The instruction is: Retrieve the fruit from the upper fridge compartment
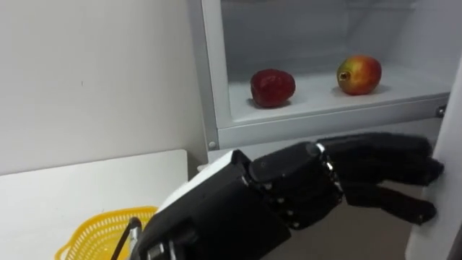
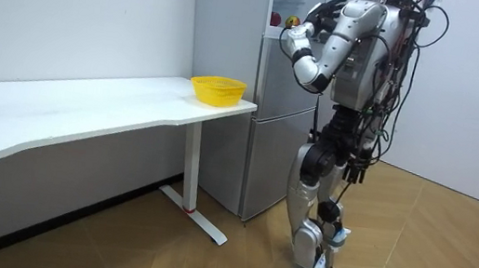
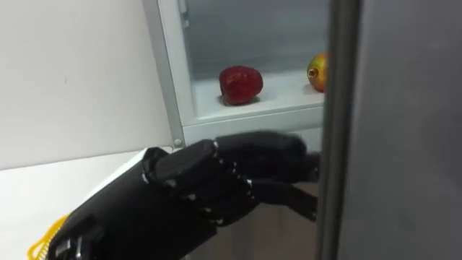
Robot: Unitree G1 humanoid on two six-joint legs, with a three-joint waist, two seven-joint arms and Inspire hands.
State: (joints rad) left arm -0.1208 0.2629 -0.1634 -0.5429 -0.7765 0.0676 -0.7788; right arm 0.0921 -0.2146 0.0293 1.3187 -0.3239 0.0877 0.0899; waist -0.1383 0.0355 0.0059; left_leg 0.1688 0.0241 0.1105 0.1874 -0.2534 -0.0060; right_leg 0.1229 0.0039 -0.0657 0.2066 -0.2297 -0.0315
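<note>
Left hand (image 1: 361, 177), fingers nearly straight and holding nothing, touches the fridge door (image 3: 393, 130) edge. 2 fruits on the far shelf (image 1: 325, 102): red fruit (image 1: 273, 87) left, red-yellow fruit (image 1: 359, 74) right. The room view adds a white table (image 2: 83, 112) and a yellow basket (image 2: 217, 90).

No readable text, no labels, brands, numbers or signs, none on fridge (image 1: 209, 79), fruit (image 1: 272, 87), basket (image 1: 94, 231) or bench (image 1: 72, 188)

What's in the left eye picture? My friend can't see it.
The robot's black left hand reaches with straight fingers to the edge of the fridge door. Behind it, a red fruit and a red-yellow fruit sit on the shelf.
</note>
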